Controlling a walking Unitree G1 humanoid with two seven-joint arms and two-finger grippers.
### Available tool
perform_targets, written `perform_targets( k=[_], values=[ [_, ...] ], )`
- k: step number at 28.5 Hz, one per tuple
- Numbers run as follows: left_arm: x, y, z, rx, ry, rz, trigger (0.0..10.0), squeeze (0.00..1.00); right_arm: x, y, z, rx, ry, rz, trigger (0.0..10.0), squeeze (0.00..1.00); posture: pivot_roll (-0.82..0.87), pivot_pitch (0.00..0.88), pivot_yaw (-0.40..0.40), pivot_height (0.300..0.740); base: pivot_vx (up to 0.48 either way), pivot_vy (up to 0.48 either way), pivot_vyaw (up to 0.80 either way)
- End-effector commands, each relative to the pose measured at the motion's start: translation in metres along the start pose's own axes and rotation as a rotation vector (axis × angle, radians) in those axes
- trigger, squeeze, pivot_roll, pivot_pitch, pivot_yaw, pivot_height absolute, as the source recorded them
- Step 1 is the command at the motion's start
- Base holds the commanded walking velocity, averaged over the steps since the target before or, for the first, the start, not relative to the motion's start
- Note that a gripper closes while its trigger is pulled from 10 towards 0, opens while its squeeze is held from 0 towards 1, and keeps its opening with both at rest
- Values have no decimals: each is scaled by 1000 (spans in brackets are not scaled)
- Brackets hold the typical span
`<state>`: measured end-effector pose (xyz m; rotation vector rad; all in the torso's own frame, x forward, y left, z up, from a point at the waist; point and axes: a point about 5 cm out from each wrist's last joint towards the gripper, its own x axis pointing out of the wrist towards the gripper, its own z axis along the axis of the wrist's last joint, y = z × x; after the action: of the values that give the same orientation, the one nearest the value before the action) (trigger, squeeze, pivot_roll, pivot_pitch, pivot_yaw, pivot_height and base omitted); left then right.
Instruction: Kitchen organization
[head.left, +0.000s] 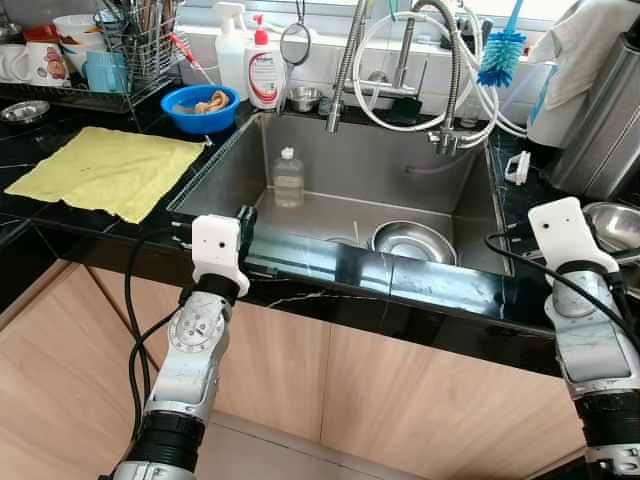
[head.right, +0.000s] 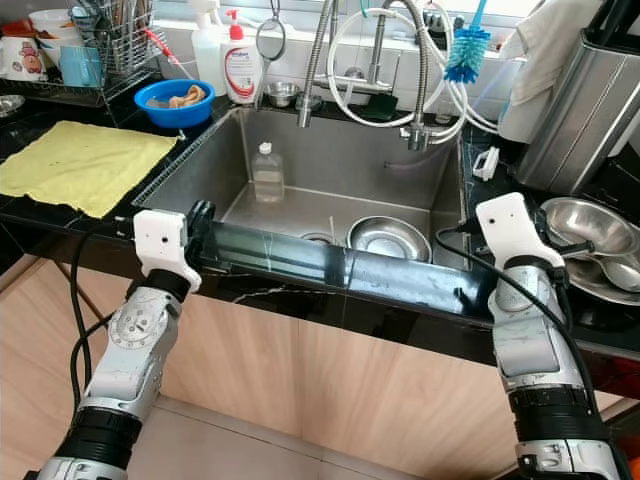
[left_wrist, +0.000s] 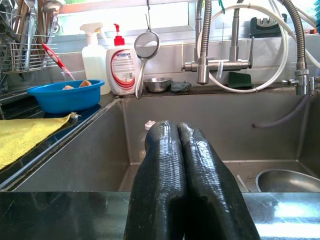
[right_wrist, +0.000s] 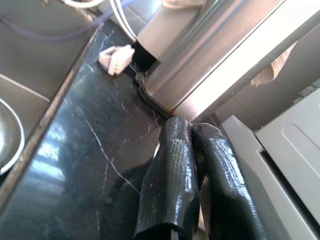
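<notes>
Fingers of the left gripper (left_wrist: 187, 185) are pressed flat together, clenched on nothing, and hang just over the front lip of the black worktop (head.left: 420, 290), aimed into the sink (head.left: 460, 215). Fingers of the right gripper (right_wrist: 192, 180) are likewise closed and empty, held above the worktop strip at the sink's 3 o'clock side, near a steel appliance (right_wrist: 225, 65) and a small white clip (right_wrist: 116, 58).

In the sink stand the likely objects of the tidying: a small clear bottle (head.left: 288, 180) upright at about 10 o'clock in the basin, close to the left wall, and a steel bowl (head.left: 413, 242) lying at about 5 o'clock on the basin floor, well apart from the bottle. On the worktop at 9 o'clock of the sink lies a yellow cloth (head.left: 105, 170); a blue bowl (head.left: 200, 107) sits at 11 o'clock, beside a soap dispenser (head.left: 264, 70). More steel bowls (head.right: 590, 235) are stacked at 3 o'clock.

My judgement is that nothing is grasped yet and the step in hand is to draw the right gripper back from the sink while the left stays still. For any later reach into the basin, the left fingers should part before they descend, clear the worktop lip, and come to the bottle from the side at mid-body, so it is not tipped against the wall. The bottle looks light and smooth, so a firm, square grip is wise, and the hanging hoses (head.left: 470, 90) should be avoided on the lift.
</notes>
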<state>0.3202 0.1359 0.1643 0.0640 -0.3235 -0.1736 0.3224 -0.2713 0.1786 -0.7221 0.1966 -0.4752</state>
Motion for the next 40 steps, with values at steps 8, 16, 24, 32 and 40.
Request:
perform_targets(
  k=[8, 16, 24, 32, 40],
  values=[
    [4, 1, 2, 5, 1, -6, 10000, 0, -15, 10, 10, 51, -9, 64, 0, 0, 74, 0, -9, 740, 0, 0, 0],
    [4, 0, 2, 3, -1, -5, 10000, 0, -16, -11, 36, 75, -75, -23, 3451, 0, 73, 0, -11, 740, 0, 0, 0],
    [4, 1, 2, 2, 0, -2, 10000, 0, -21, -34, 72, 123, -175, -100, 10000, 0, 71, 0, -13, 740, 0, 0, 0],
    [4, 1, 2, 2, -2, 2, 10000, 0, -22, -39, 97, 240, -261, -86, 10000, 0, 71, 0, -15, 740, 0, 0, 0],
    [6, 4, 3, 8, -8, 8, 10000, 0, -18, -26, 129, 426, -342, 20, 10000, 0, 82, 0, -19, 740, 0, 0, 0]
  ],
)
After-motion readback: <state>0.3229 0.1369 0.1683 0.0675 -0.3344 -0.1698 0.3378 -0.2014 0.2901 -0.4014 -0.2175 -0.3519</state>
